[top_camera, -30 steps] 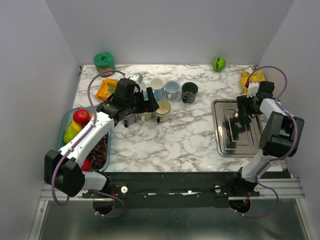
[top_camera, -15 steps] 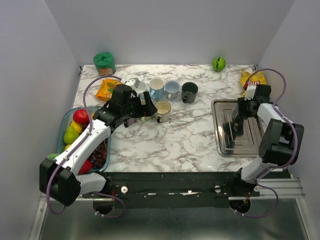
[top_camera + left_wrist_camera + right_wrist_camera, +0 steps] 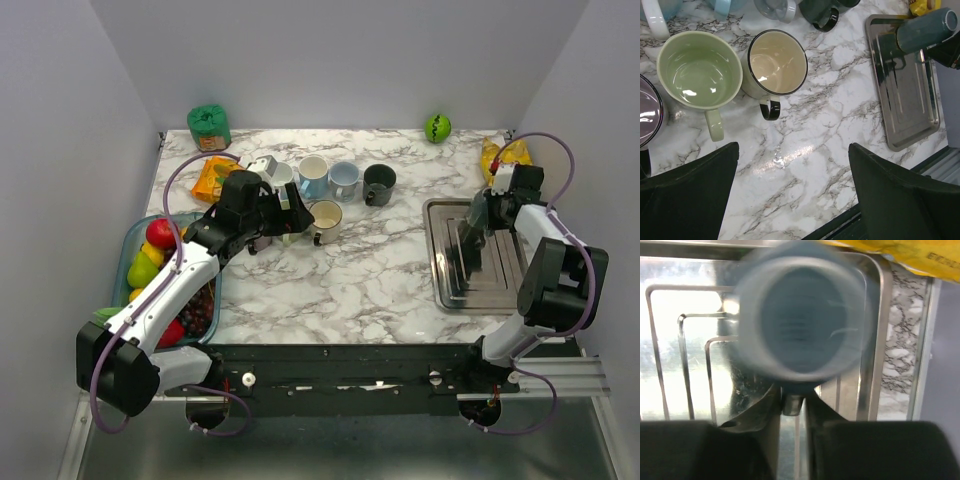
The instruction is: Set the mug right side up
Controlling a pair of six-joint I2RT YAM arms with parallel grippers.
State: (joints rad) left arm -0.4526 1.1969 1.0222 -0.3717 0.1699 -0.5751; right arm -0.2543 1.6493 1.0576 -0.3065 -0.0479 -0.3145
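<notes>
We are seeing right pincer (image 3: pixel 792 427) narrow around the handle of the blue-grey ceramic mug (image 3: pixel 800 315), grip unclear; left pincer (image 3: pixel 792 165) wide open, empty. Judging mug rigid, slick, chippable; handle hold suiting.

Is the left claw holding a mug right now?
No, the left claw stands wide open over the table, nothing between its fingers.

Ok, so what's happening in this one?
The right gripper is pinching the handle of a blue mug over the metal tray. The mug is upside down, not yet upright. Whether it is lifted clear of the tray is hard to tell. The left gripper hangs open above a green mug and a cream mug, touching nothing.
</notes>
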